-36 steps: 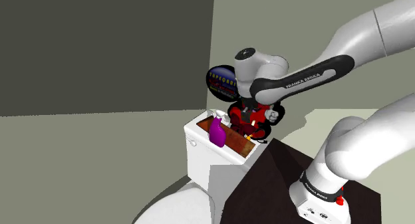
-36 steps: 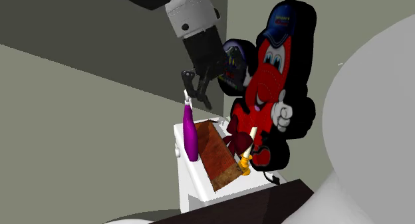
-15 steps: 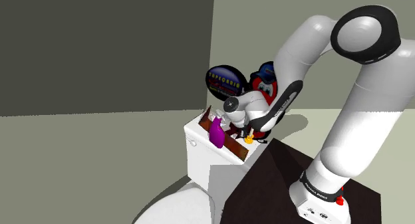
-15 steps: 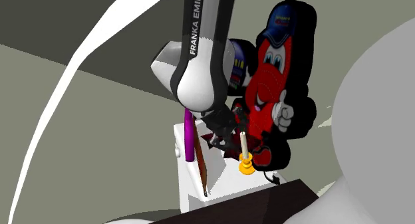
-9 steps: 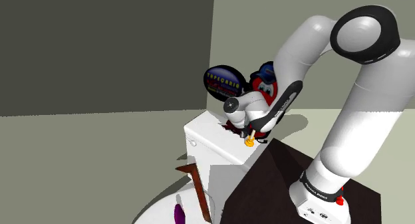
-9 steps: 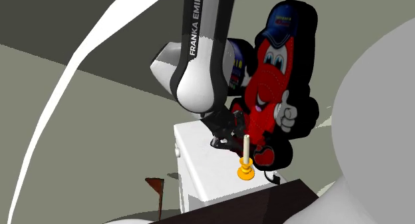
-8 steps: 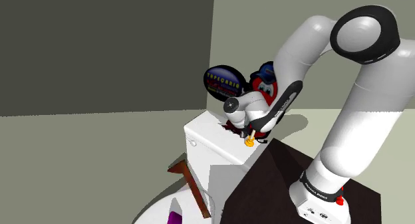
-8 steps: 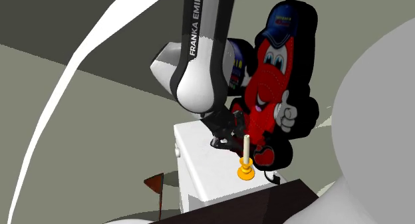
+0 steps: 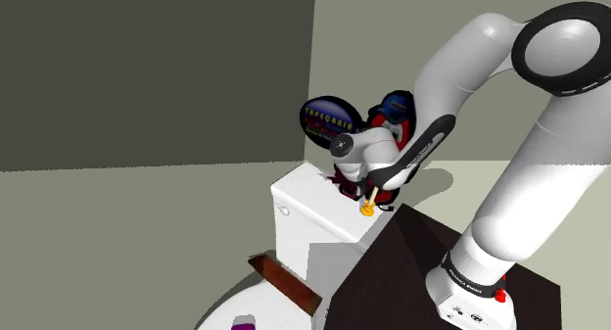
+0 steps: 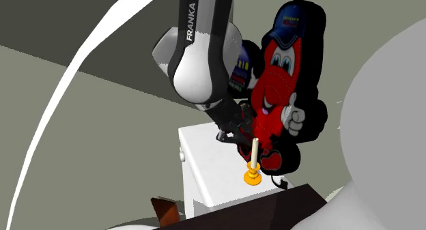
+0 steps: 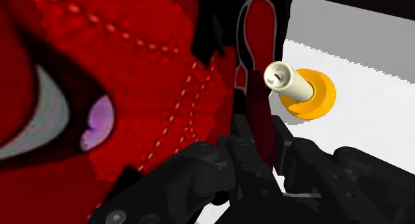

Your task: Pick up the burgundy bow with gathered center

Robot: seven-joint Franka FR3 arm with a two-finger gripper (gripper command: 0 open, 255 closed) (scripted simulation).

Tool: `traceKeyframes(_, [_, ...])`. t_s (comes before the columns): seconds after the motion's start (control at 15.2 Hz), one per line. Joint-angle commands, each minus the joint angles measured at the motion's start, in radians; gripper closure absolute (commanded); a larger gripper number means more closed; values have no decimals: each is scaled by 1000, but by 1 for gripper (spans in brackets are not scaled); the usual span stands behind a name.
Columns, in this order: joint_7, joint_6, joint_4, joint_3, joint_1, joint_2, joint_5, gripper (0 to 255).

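Observation:
The burgundy bow point(image 11: 261, 126) is a dark red strip clasped between my black fingers. My gripper point(image 11: 266, 148) is shut on it, just above the top of the white cabinet point(image 9: 304, 199). In the shoulder view the gripper point(image 9: 345, 178) hangs beside a white candle in an orange holder point(image 9: 366, 205), and the bow point(image 9: 346, 188) peeks out dark red under the hand. In the second exterior view the gripper point(image 10: 237, 133) points down with the bow point(image 10: 245, 149) at its tip, left of the candle point(image 10: 254, 159). The hand hides most of the bow.
A big red cartoon mascot cut-out point(image 10: 283, 78) stands right behind the gripper, with a round dark sign point(image 9: 326, 122) beside it. A brown tray point(image 9: 285, 283) and a purple bottle point(image 9: 243, 324) lie on the rounded white surface below the cabinet. The dark stand point(image 9: 392, 269) is at the lower right.
The fingers have shut on the bow and the hand has risen a little. The brown tray and purple bottle have dropped off the cabinet onto the rounded white surface below.

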Motion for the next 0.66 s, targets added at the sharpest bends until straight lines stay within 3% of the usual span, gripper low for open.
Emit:
traceKeyframes(0.0, [-33, -14, -6, 2, 1, -35, 28, 255])
traceKeyframes(0.59, [-144, -70, -17, 6, 13, -147, 120, 255])
